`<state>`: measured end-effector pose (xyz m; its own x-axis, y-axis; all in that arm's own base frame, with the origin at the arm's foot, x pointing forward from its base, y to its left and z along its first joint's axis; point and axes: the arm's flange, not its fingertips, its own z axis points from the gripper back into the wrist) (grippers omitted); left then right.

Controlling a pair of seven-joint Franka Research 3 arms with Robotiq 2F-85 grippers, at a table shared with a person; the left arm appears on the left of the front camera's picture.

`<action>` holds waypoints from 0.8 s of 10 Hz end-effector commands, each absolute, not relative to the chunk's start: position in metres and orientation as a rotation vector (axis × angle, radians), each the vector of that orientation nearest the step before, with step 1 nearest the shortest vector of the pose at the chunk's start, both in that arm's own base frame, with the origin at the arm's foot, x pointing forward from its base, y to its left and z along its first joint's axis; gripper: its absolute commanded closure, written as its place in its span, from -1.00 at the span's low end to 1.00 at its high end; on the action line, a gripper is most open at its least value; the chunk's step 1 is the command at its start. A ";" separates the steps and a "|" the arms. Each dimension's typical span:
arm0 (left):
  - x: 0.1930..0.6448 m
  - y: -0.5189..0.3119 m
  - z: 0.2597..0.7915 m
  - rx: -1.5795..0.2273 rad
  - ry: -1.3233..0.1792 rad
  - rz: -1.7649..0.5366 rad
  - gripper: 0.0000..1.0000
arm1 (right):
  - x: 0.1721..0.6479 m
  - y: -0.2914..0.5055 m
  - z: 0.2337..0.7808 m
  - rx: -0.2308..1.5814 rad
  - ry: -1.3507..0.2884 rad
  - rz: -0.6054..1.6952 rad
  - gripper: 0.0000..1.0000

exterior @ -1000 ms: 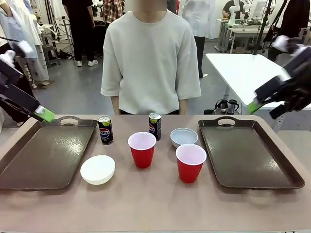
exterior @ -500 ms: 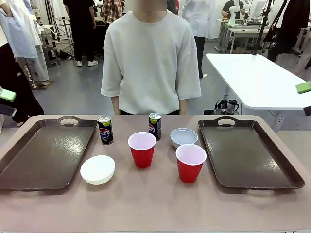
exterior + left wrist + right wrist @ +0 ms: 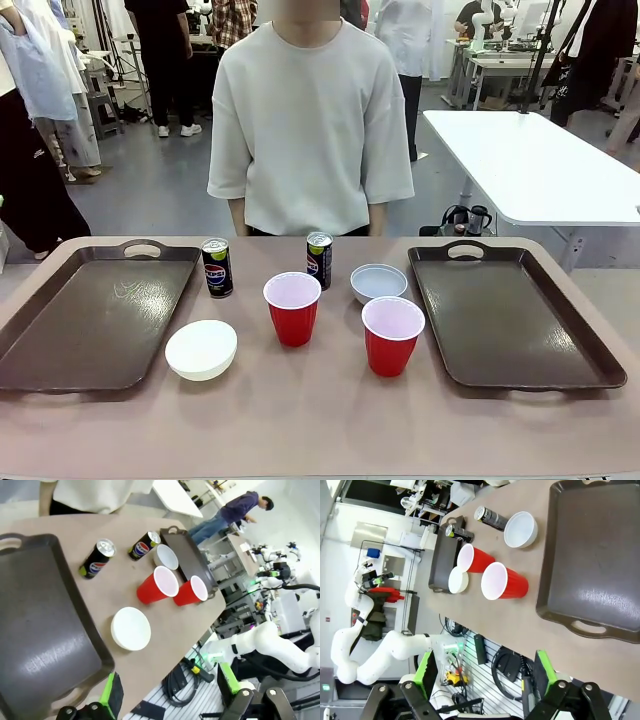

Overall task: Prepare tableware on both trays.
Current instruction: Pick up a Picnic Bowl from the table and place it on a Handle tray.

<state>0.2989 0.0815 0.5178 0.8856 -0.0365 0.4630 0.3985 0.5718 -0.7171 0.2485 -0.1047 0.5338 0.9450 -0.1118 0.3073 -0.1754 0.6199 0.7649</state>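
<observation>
behind left cup (image 3: 292, 307): left can (image 3: 217, 267), right can (image 3: 319, 260)
its right: right cup (image 3: 392, 335), far bowl (image 3: 379, 283), right tray (image 3: 510, 320)
its left: near bowl (image 3: 201, 349), left tray (image 3: 90, 320)

Cups (image 3: 292, 320) (image 3: 391, 350): red, pale inside. Bowls (image 3: 201, 352) (image 3: 379, 283): white. Pepsi cans (image 3: 217, 270) (image 3: 319, 262): black, green rims, blue-red logo. Trays (image 3: 60, 340) (image 3: 520, 320): dark brown. Desk (image 3: 320, 420): tan. Person's T-shirt (image 3: 310, 130): pale grey, plain.

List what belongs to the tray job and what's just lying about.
Job: left tray, right tray, left red cup, right red cup, left bowl, right bowl, left Pepsi can, right Pepsi can.
Lying about: white side table, cables below the tabletop.
</observation>
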 end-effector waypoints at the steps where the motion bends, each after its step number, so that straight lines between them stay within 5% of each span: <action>1: 0.302 0.082 0.517 -0.957 -0.431 -0.272 -1.00 | 0.248 -0.102 0.540 0.916 -0.361 0.039 -1.00; 8: 0.302 0.082 0.517 -0.957 -0.431 -0.272 -1.00 | 0.248 -0.102 0.540 0.916 -0.361 0.039 -1.00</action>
